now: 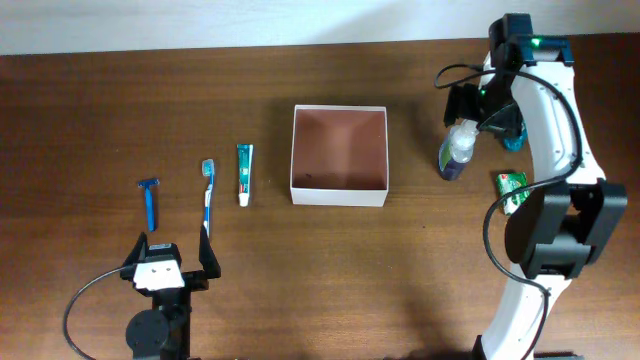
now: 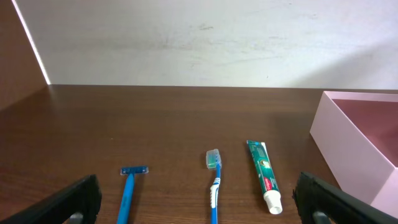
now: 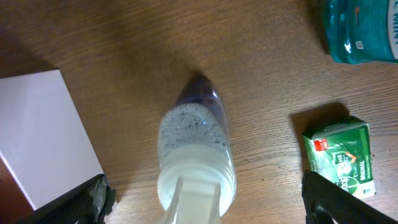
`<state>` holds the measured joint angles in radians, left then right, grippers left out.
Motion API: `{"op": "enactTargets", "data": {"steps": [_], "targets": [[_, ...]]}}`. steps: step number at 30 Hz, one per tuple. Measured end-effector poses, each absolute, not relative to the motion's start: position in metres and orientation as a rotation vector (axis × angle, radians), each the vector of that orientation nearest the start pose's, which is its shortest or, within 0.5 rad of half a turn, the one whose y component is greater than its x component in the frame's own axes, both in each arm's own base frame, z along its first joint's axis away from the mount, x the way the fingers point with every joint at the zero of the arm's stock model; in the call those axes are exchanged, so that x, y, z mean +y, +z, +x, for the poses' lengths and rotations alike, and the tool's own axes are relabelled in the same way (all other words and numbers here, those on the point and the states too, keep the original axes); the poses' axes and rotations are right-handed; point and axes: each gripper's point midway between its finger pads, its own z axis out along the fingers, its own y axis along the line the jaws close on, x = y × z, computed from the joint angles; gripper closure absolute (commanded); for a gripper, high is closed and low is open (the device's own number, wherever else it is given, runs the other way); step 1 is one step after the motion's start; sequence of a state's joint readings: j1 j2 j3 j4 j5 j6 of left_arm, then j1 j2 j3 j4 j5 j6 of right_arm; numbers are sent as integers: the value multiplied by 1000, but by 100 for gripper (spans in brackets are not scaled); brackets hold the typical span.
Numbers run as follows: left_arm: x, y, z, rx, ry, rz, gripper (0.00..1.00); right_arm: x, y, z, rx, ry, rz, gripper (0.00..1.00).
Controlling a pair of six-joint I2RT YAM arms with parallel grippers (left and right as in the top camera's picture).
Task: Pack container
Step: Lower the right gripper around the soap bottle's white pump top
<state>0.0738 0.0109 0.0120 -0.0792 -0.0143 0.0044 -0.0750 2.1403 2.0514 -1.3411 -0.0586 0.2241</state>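
Right of the square, thin-walled container [image 1: 339, 195], the right pincer [image 3: 222, 199] hangs released over a rounded clear bottle [image 3: 196, 134].

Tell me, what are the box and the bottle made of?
The container looks like thin cardboard: matte white walls, sharp folded edges, dull reddish-brown inside. The bottle seems clear, shiny plastic, since bubbly liquid shows through; its top looks like white plastic.

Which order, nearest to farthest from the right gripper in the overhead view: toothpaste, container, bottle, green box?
1. Bottle, right at the right gripper.
2. Green box, at the table's right, toward the arm's base.
3. Container, mid-table.
4. Toothpaste, left of the container.
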Motion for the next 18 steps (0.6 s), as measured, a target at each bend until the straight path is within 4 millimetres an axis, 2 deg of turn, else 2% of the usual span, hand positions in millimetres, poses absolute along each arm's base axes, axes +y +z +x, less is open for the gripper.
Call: {"op": "enactTargets", "data": {"steps": [5,18], "targets": [[21,157,245,1648,71,-68,1,-23,129,445,2977,106,435,28],[21,157,245,1648,71,-68,1,-22,128,436,3016,105,433,37]]}}
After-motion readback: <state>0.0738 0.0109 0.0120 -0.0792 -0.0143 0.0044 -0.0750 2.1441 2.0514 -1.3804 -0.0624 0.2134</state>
